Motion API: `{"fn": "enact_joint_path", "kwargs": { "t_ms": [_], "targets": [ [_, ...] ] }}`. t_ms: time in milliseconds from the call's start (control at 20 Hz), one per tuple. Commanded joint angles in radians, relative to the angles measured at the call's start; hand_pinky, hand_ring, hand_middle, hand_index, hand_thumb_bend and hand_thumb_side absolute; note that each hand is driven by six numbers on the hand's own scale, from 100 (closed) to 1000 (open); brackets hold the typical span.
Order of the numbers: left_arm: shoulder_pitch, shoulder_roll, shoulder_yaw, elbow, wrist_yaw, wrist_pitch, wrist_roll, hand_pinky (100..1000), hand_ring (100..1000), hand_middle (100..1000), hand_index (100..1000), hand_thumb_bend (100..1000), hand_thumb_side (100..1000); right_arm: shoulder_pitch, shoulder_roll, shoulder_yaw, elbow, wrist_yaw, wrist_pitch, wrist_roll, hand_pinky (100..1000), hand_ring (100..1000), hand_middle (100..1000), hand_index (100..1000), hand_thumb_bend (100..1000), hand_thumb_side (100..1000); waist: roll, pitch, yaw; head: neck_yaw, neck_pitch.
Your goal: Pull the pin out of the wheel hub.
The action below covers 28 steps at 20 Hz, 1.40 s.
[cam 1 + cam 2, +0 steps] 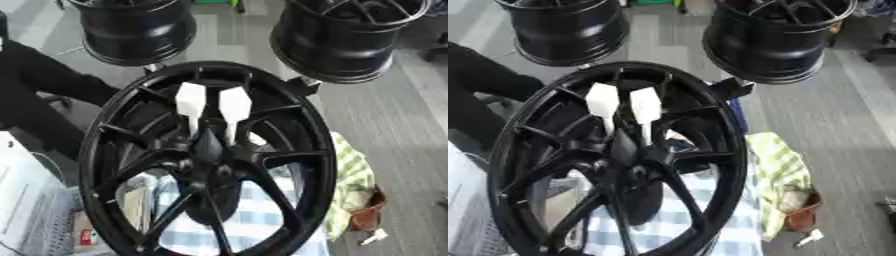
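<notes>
Centrally, a large black multi-spoke alloy wheel hub [207, 160] lies roughly flat, with two white wedge-shaped pieces [213, 102] between its upper spokes. Neither robot hand is visible, so finger state cannot be told.

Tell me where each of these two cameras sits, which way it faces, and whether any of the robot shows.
Left eye view: in the robot's head, looking down at the black wheel close in front; neither hand shows.
Right eye view: beside it in the head, same downward look, the wheel sitting further left; neither hand shows.
Shared: the wheel, two white tabs near its centre, two more wheels behind, a checked cloth.
</notes>
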Motion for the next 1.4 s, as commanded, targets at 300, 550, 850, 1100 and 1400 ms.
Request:
{"fn": "enact_joint_path", "kwargs": {
  "t_ms": [300, 550, 850, 1100, 1400],
  "targets": [
    [-0.018, 0.024, 0.012, -0.013, -0.019, -0.020, -0.009, 879, 870, 773, 883, 306, 100, -0.017, -0.032, -0.007, -0.013, 0.005, 0.042, -0.047, 748, 647, 642, 743, 154, 309, 0.003, -0.018, -0.001, 0.000, 0.005],
    [-0.019, 0.023, 0.015, -0.012, -0.009, -0.014, 0.008, 872, 857, 753, 874, 206, 100, -0.018, -0.031, -0.006, -0.014, 0.006, 0.042, -0.047, 748, 647, 642, 742, 156, 306, 0.003, -0.018, -0.001, 0.000, 0.005],
    [-0.019, 0.018, 0.018, -0.009, 0.093, 0.043, 0.108, 834, 803, 665, 818, 100, 429, -0.019, -0.033, -0.005, -0.013, 0.008, 0.045, -0.043, 746, 646, 641, 741, 158, 305, 0.003, -0.019, -0.002, 0.000, 0.005],
    [-0.018, 0.021, 0.011, -0.016, 0.125, 0.056, 0.139, 827, 789, 644, 809, 100, 375, -0.021, -0.033, -0.005, -0.014, 0.010, 0.045, -0.040, 746, 646, 640, 741, 158, 303, 0.004, -0.020, -0.002, 0.001, 0.005],
    [-0.019, 0.022, 0.009, -0.020, 0.128, 0.059, 0.145, 824, 783, 634, 805, 100, 381, -0.023, -0.032, -0.004, -0.015, 0.011, 0.044, -0.038, 745, 646, 640, 741, 158, 301, 0.004, -0.021, -0.002, 0.002, 0.005]
  ]
}}
